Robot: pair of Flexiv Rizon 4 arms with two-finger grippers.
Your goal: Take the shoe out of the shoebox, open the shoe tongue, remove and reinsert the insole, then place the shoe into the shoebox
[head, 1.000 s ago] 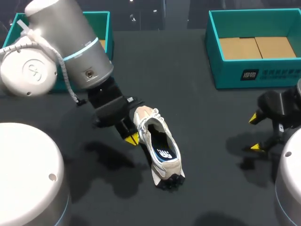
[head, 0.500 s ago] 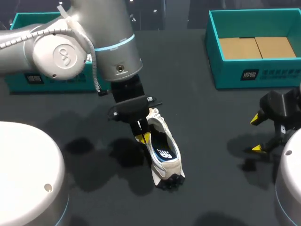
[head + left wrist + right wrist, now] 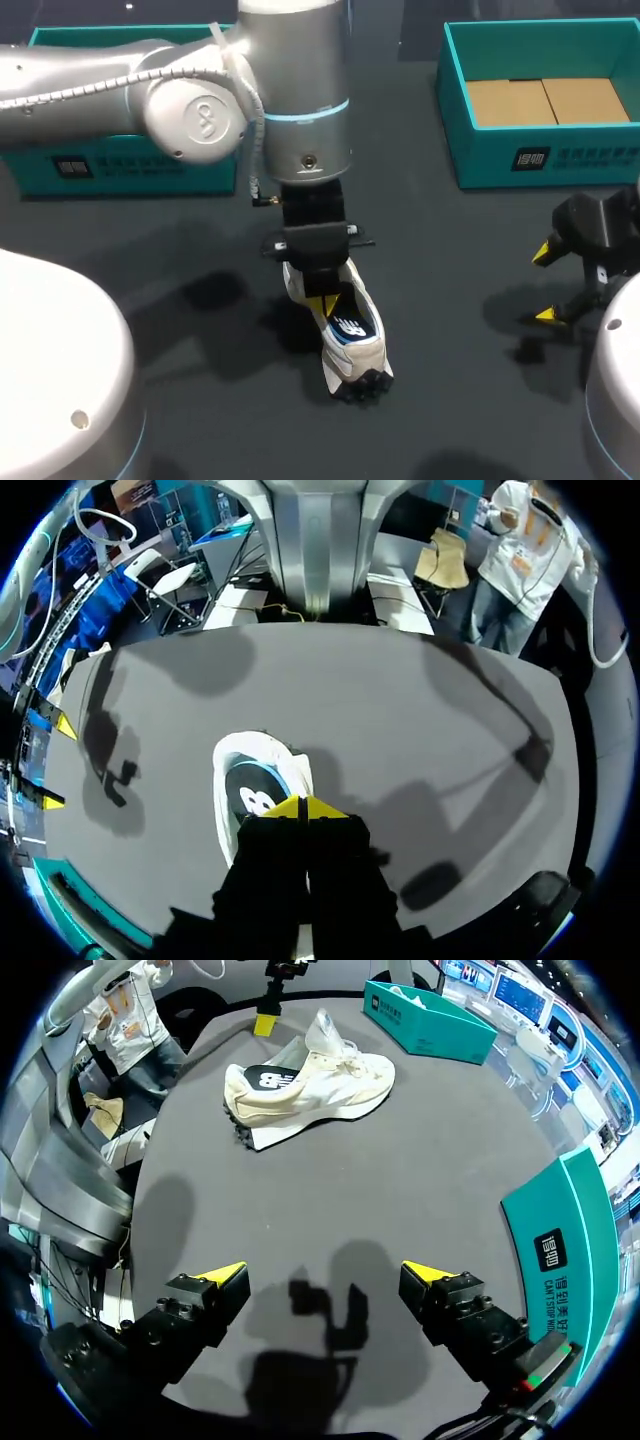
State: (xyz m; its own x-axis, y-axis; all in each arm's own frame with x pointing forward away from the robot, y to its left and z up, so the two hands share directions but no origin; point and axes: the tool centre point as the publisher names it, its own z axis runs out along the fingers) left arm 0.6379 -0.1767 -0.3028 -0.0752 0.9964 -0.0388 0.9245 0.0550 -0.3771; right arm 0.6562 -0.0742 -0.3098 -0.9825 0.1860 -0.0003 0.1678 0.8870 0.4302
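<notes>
The dark table [image 3: 430, 250] holds the shoe [image 3: 360, 355] at lower middle, out of the box [image 3: 480, 160] at upper right. The shoe looks light and soft, so its firmer heel seems best to grab. The left gripper [image 3: 322, 303] has its tips together at the shoe's mouth. The right gripper [image 3: 541, 282] has its tips wide apart.

The left arm has swung right from the surface's left side, carrying its pincer [image 3: 322, 303] from beside the shoe's [image 3: 357, 352] laced far end to directly over the opening, tips together above the insole [image 3: 350, 326].
</notes>
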